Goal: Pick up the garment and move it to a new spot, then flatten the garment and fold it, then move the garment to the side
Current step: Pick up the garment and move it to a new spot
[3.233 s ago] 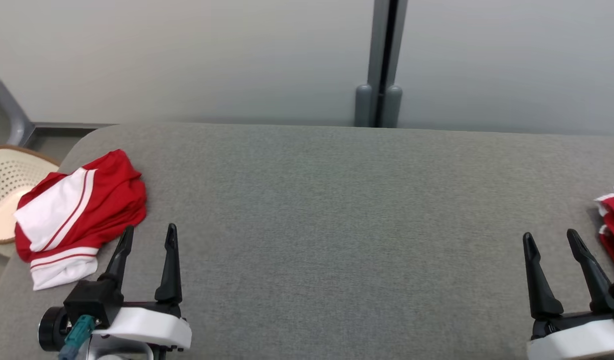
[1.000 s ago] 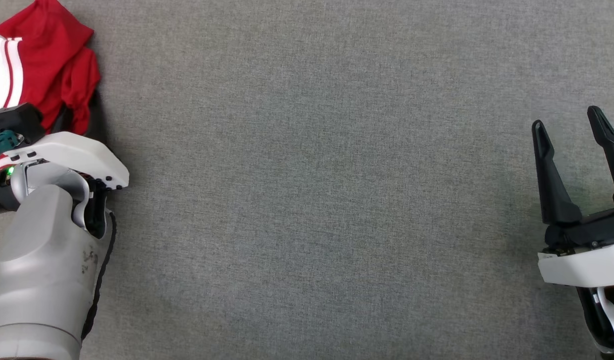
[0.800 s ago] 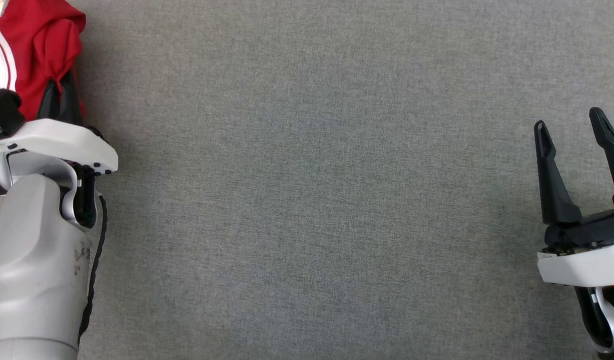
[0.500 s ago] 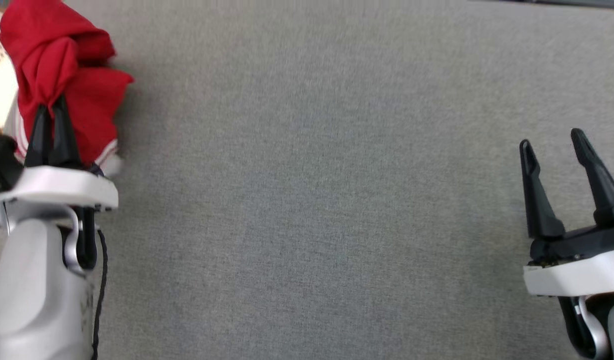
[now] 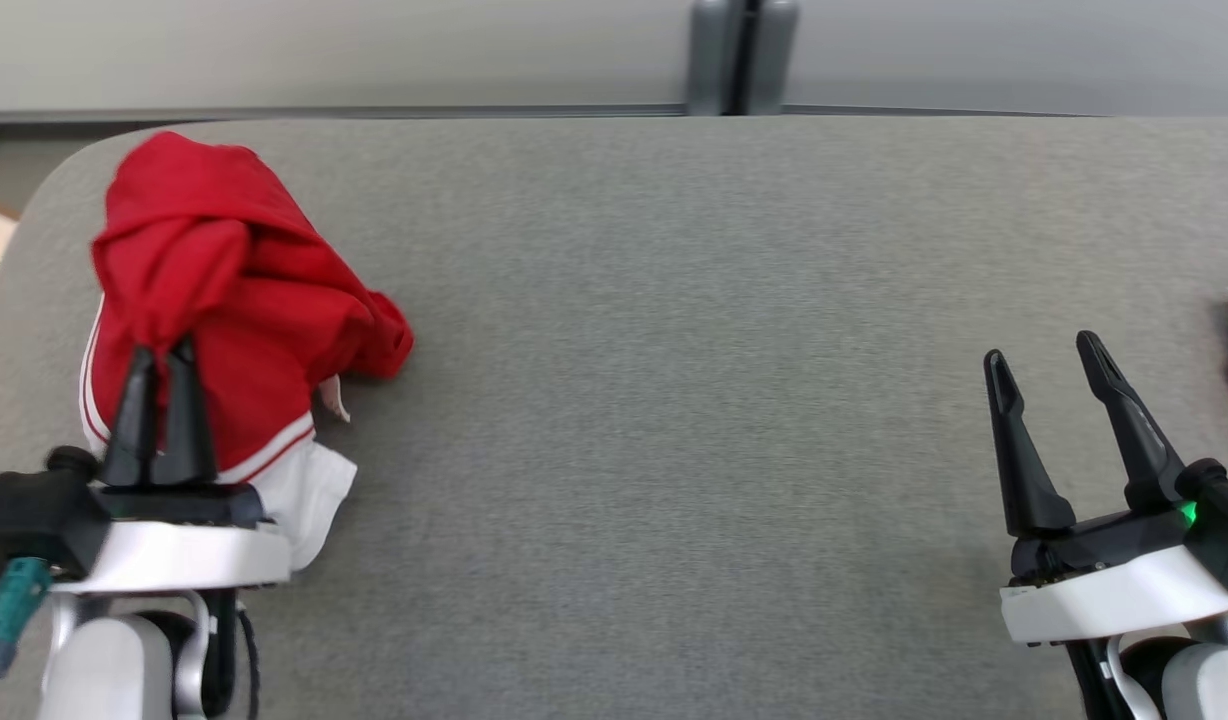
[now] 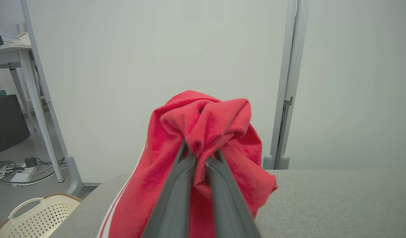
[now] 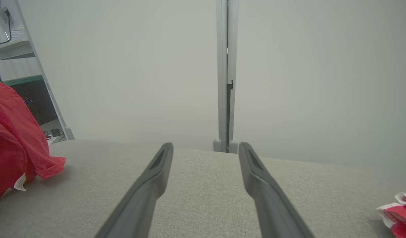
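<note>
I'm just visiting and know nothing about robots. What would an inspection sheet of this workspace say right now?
Surface: grey fabric tabletop, rounded corner at left.
Job's things: red garment with white trim, bunched, its hem apparently resting on the tabletop.
Clutter: another red-and-white cloth at the far right edge; perforated basket beside the tabletop's left end.
Grippers: left gripper shut on a fold of the red garment; right gripper open, holding nothing.
Cables: loose cables lying beyond the basket.
Surroundings: pale partition wall with a grey post.
</note>
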{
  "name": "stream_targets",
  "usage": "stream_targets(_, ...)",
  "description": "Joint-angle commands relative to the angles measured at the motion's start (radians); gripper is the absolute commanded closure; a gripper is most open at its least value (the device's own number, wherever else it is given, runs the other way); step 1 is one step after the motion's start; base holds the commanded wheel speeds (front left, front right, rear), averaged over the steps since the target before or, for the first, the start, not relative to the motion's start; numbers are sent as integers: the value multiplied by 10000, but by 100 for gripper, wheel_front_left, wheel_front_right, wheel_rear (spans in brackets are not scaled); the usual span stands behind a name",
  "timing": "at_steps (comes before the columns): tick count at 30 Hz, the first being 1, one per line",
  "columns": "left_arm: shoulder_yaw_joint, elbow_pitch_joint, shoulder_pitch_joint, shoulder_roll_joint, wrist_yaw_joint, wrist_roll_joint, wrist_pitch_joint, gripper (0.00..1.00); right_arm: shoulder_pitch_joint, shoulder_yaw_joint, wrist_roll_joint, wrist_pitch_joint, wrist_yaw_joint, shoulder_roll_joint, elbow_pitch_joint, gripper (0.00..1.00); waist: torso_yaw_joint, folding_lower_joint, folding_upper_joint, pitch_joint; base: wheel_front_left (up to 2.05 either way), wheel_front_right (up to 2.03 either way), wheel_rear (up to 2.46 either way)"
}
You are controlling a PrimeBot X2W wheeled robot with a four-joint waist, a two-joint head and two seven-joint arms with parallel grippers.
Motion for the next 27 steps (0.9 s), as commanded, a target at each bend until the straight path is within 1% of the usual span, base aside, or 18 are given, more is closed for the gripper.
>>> stream_targets(1, -270, -419, 257, -34, -34, 143, 215, 100, 52, 26, 55, -86, -6, 17, 31, 0, -570, 0, 0, -155, 0, 0, 0)
stream_targets(3, -690, -708, 371, -116, -127, 271, 473, 100, 9, 62, 66, -149, -5, 66, 30, 0, -899, 0, 0, -109, 0, 0, 0)
stream_targets(5, -1193, -732, 248, -157, -325, 378, 614, 100, -40, 47, 68, -177, -5, 89, 24, 0, -1237, 0, 0, -7, 0, 0, 0)
stream_targets(9, -2526, -220, -403, -353, -692, 547, 791, 100, -223, 51, 140, -301, -5, 209, 66, 0, -2023, 0, 0, 360, 0, 0, 0)
stream_targets(12, -3467, 510, -976, -458, -833, 532, 834, 100, -389, 159, 239, -473, -5, 334, 208, 0, -2747, 0, 0, 666, 0, 0, 0)
stream_targets(15, -4386, 1446, -1612, -573, -925, 500, 893, 100, -449, 170, 348, -709, -5, 489, 399, 0, -3318, 0, 0, 1005, 0, 0, 0)
stream_targets(19, -5503, 2630, -2312, -582, -992, 368, 966, 100, -544, 213, 450, -989, -5, 618, 688, 0, -3835, 0, 0, 1490, 0, 0, 0)
stream_targets(20, -5503, 2630, -2312, -582, -992, 368, 966, 100, -544, 213, 450, -989, -5, 618, 688, 0, -3835, 0, 0, 1490, 0, 0, 0)
stream_targets(22, -5952, 3131, -2570, -551, -1009, 282, 934, 100, -589, 228, 520, -1154, -5, 683, 834, 0, -3995, 0, 0, 1661, 0, 0, 0)
stream_targets(23, -6124, 3307, -2685, -538, -1005, 222, 862, 70, -608, 250, 543, -1221, -5, 708, 910, 0, -4039, 0, 0, 1715, 0, 0, 0)
stream_targets(24, -6336, 3462, -2777, -522, -1005, 105, 793, 4, -620, 259, 539, -1281, -5, 730, 982, 0, -4051, 0, 0, 1742, 0, 0, 0)
stream_targets(25, -6441, 3513, -2860, -534, -1005, 1, 613, 0, -622, 241, 533, -1352, -5, 741, 1035, 0, -4041, 0, 0, 1757, 0, 0, 0)
stream_targets(27, -6689, 3552, -2965, -449, -999, -178, 322, 0, -633, 181, 492, -1423, -5, 766, 1140, 0, -3942, 0, 0, 1725, 0, 0, 0)
